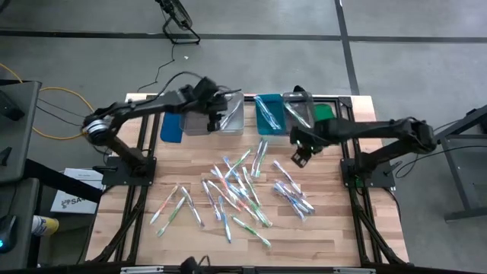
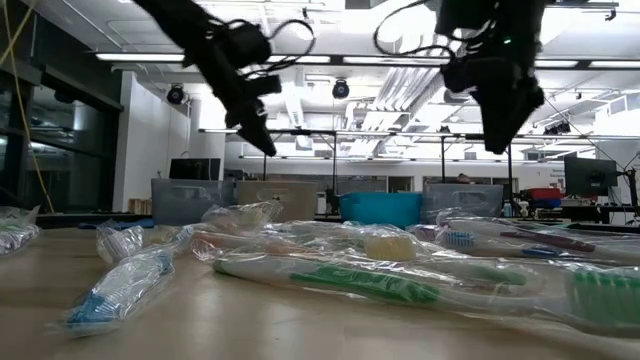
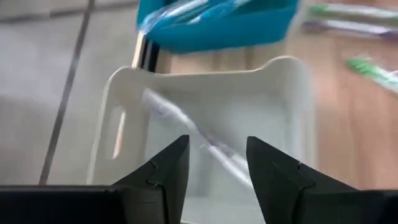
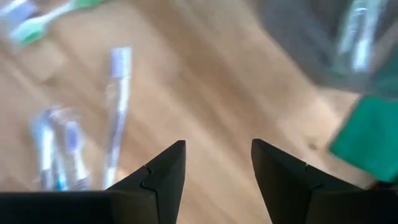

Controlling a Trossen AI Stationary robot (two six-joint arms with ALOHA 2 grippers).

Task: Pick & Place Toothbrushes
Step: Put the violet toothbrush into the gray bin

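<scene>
High view: thin pale-handled toothbrushes (image 1: 242,190) w/ green, blue, pink accents lying scattered mid wooden table (image 1: 327,228). Left gripper (image 1: 215,118) hovering over grey plastic bin (image 1: 232,125), jaws open, empty. Right gripper (image 1: 298,157) hanging beside teal bin (image 1: 268,114), jaws apart, holding nothing.

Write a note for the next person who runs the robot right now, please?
Left gripper: open, empty, over the pale grey bin at the table's far edge; one wrapped toothbrush lies inside it.
Right gripper: open, empty, above bare wood near the clear bin, with loose brushes close by.
Done: a few toothbrushes sit in the teal bin and the clear bin.
Left: the big scattered pile of toothbrushes in the table's middle needs picking up and binning.
</scene>
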